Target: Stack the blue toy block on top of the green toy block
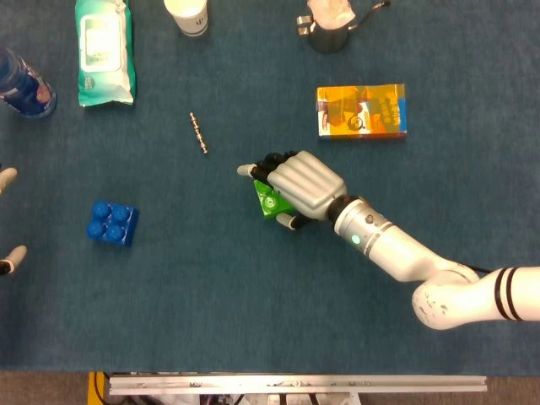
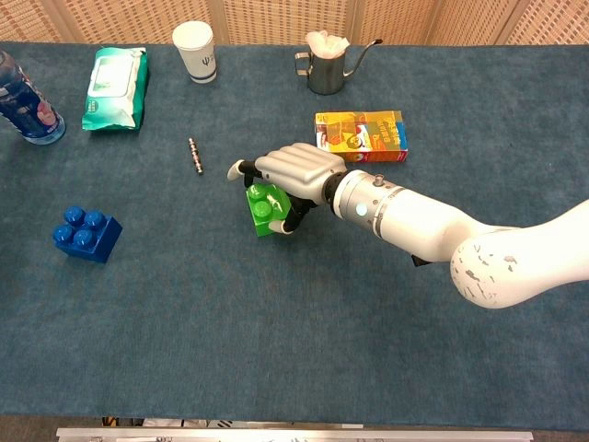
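One blue block (image 2: pixel 86 233) sits alone near the table's (image 2: pixel 276 350) front left, well apart from the one green block (image 2: pixel 268 208). The right hand (image 2: pixel 293 174) covers the green block from above, fingers curled around it in a grip. At the left edge of the head view only the left hand's fingertips (image 1: pixel 7 177) show; I cannot tell its state. Farther back lie one bead string (image 2: pixel 194 155) and one orange box (image 2: pixel 361 136). Along the far edge: one bottle (image 2: pixel 26 99), one wipes pack (image 2: pixel 115 88), one paper cup (image 2: pixel 196 52), and one metal pitcher (image 2: pixel 327 70) holding white stuff.
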Robot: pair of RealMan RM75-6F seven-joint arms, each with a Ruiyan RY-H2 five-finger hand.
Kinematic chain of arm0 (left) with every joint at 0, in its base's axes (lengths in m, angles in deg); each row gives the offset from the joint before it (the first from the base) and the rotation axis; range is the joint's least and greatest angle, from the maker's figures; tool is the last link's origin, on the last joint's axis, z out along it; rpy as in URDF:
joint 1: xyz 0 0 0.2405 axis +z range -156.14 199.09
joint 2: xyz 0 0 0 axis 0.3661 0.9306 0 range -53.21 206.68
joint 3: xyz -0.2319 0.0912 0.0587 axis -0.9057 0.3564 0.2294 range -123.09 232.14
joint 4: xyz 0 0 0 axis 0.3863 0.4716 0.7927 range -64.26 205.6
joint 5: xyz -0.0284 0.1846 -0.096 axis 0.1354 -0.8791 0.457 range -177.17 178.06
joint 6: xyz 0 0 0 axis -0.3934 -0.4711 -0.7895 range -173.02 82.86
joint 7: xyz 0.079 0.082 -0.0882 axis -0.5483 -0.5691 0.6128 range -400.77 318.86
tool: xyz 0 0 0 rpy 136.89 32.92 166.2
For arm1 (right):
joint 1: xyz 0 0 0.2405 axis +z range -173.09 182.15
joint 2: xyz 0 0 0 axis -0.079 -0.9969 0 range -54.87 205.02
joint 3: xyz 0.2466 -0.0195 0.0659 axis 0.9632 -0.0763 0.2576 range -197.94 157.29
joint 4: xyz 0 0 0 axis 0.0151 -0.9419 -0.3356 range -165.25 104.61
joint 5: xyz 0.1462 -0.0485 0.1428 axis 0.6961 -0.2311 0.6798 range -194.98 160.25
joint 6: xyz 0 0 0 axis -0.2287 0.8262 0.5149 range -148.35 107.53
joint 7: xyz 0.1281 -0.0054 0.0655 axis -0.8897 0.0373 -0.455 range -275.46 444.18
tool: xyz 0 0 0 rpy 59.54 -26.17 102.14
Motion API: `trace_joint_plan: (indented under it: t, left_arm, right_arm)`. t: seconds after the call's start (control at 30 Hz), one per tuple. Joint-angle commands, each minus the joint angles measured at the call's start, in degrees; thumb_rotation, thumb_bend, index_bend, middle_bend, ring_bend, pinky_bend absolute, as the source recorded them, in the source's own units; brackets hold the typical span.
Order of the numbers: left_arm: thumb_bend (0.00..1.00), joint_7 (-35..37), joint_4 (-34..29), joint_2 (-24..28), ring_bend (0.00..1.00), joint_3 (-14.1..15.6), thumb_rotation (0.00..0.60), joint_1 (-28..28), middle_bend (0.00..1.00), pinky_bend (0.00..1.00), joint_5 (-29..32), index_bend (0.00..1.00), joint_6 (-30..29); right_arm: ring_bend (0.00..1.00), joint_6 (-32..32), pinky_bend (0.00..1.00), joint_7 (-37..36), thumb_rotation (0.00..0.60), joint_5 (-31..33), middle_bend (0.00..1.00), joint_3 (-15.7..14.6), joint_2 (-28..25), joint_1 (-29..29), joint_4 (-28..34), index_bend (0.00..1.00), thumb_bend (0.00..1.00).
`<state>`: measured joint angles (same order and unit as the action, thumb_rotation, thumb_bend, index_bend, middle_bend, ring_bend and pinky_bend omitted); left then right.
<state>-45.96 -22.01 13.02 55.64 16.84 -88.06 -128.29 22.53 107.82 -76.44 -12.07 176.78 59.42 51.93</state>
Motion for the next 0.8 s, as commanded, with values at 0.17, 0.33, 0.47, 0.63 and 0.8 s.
trace_joint_plan:
  t: [0.17, 0.33, 0.47, 0.63, 0.8]
  left_arm:
    - [0.15, 0.12, -0.05, 0.15, 0.15, -0.10, 0.600, 0.06, 0.14, 0.11, 0.29, 0.15, -0.02]
    - [0.15, 0.16, -0.02, 0.17, 0.15, -0.04, 0.600, 0.05, 0.14, 0.11, 0.26, 0.15, 0.08]
    - [0.15, 0.38, 0.01, 0.35, 0.15, 0.17, 0.600, -0.11, 0.14, 0.11, 0.04, 0.15, 0.47]
    - [0.15, 1.70, 0.01, 0.99, 0.15, 0.62, 0.600, -0.93, 0.14, 0.11, -1.02, 0.15, 1.68]
    - [0.15, 2.83, 0.15, 1.77, 0.15, 1.30, 0.600, -3.40, 0.14, 0.11, -3.13, 0.15, 5.14]
  right_arm:
    - [0.15, 0.22, 0.28, -0.82, 0.600, -1.40, 0.21, -0.27, -1.17, 0.03, 1.62, 0.10, 0.21]
    - [0.15, 0.66, 0.28, -1.59, 0.600, -2.89, 0.21, -0.63, -4.15, -0.46, 5.16, 0.10, 0.21]
    - [0.15, 2.34, 0.28, -2.08, 0.600, -4.70, 0.21, -0.95, -7.73, -1.51, 8.95, 0.10, 0.21]
    - [0.15, 4.73, 0.28, -2.14, 0.600, -6.08, 0.21, -0.80, -12.95, -2.86, 13.31, 0.10, 0.21]
    - [0.15, 8.60, 0.28, -2.02, 0.600, -6.96, 0.21, -0.16, -20.91, -5.28, 19.35, 0.10, 0.21]
